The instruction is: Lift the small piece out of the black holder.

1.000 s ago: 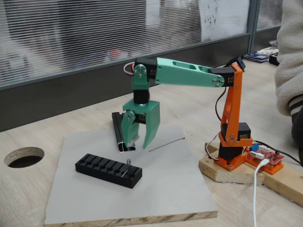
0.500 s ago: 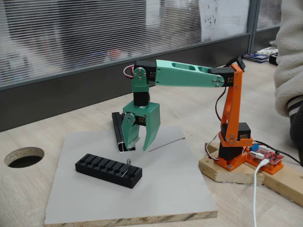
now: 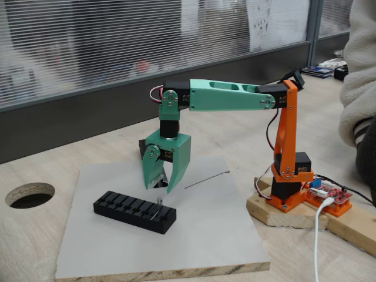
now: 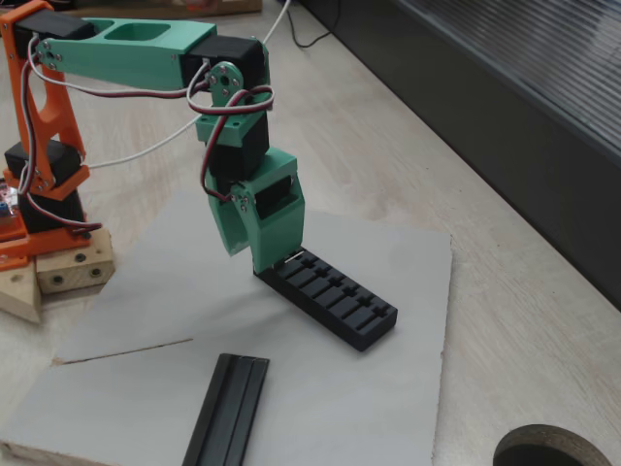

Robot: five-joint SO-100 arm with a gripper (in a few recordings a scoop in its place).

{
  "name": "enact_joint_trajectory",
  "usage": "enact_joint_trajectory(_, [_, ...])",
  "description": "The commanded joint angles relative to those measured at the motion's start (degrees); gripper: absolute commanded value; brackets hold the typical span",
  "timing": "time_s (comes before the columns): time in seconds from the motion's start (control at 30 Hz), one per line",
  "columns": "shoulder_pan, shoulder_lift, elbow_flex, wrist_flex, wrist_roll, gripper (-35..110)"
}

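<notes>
Small piece [image 3: 159,204] standing upright in a slot near the right end of the black holder [image 3: 134,211], not yet lifted; gripper [image 3: 158,188] hanging just above and behind that end, jaws parted, gripping nothing; judging the approach needs centring the fingers either side of the piece, then closing gently; grey board [image 3: 205,235] lying under the holder, thin crack in the board beyond it
</notes>
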Motion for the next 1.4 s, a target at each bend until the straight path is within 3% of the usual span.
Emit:
enact_joint_trajectory(0.0, [-4.04, -0.97, 0.18, 0.18, 0.70, 32])
enact_joint_trajectory(1.37, [0.79, -3.25, -0.44, -0.09, 0.62, 32])
